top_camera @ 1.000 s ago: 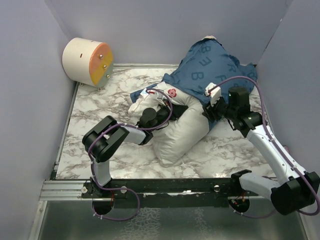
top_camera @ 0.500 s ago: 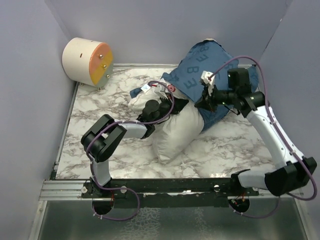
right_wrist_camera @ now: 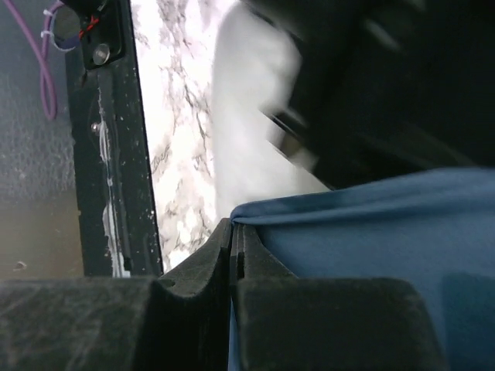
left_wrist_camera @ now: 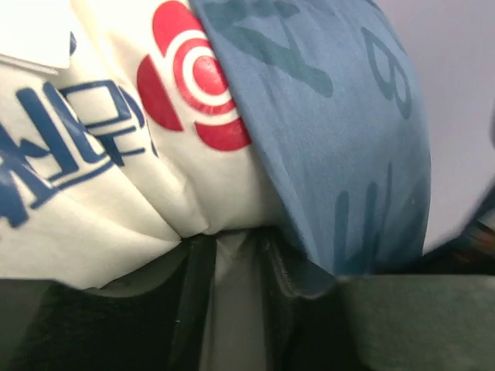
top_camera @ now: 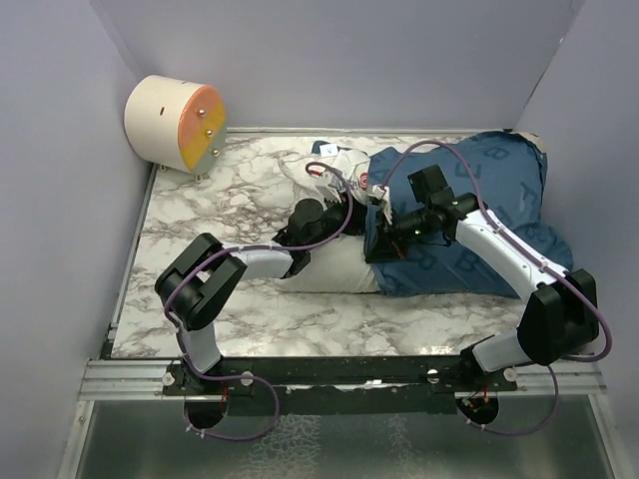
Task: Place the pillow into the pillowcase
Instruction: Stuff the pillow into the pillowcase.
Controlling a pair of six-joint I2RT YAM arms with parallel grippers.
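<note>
The white pillow (top_camera: 324, 267) lies across the marble table, its right part inside the blue lettered pillowcase (top_camera: 489, 200). My left gripper (top_camera: 334, 212) sits at the pillow's exposed left end, beside the case's opening. In the left wrist view its jaws (left_wrist_camera: 232, 263) stand narrowly apart with a gathered fold of the pillow (left_wrist_camera: 93, 193) between them, and the pillowcase (left_wrist_camera: 332, 139) lies over the right side. My right gripper (top_camera: 382, 228) is at the case's open edge. In the right wrist view the right gripper (right_wrist_camera: 233, 236) is shut on the hem of the pillowcase (right_wrist_camera: 371, 232), with the pillow (right_wrist_camera: 247, 139) beyond.
A cream cylinder with an orange face (top_camera: 172, 122) rests at the back left corner. Grey walls close in the table (top_camera: 200, 220) on three sides. A black rail (top_camera: 329, 371) runs along the near edge, also seen as the rail (right_wrist_camera: 108, 154) in the right wrist view.
The right gripper swung left and toward the near edge, drawing the pillowcase over the pillow. The pillow tipped down to lie flat. The left gripper shifted back and right with the pillow's end.
</note>
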